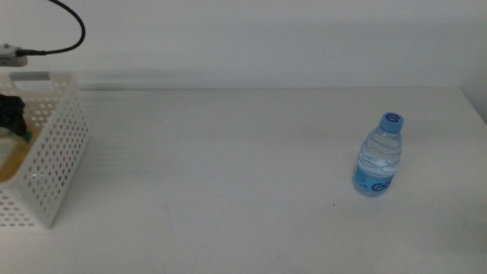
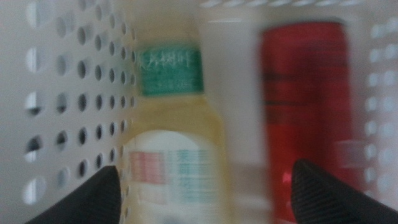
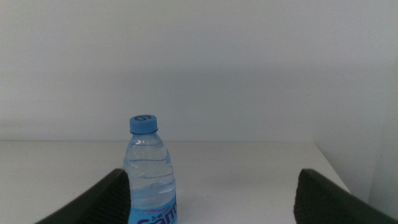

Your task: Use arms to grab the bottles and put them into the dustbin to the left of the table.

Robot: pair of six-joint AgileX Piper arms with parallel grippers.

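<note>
The left end effector (image 2: 205, 186) hangs wide open over the dustbin (image 1: 53, 164); lift it straight up, missing the yellow bottle (image 2: 177, 130) and red can (image 2: 305, 112). The right end effector (image 3: 211, 193) waits wide open by the water bottle (image 1: 378, 156).

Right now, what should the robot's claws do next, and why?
Probably the right claw, open, should ease forward around the upright clear blue-capped water bottle, the only one left on the white table. The left claw hangs open inside the white perforated dustbin over the yellow-liquid bottle and red can.

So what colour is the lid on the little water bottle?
Blue. The cap on the water bottle shows best in the right wrist view.
</note>
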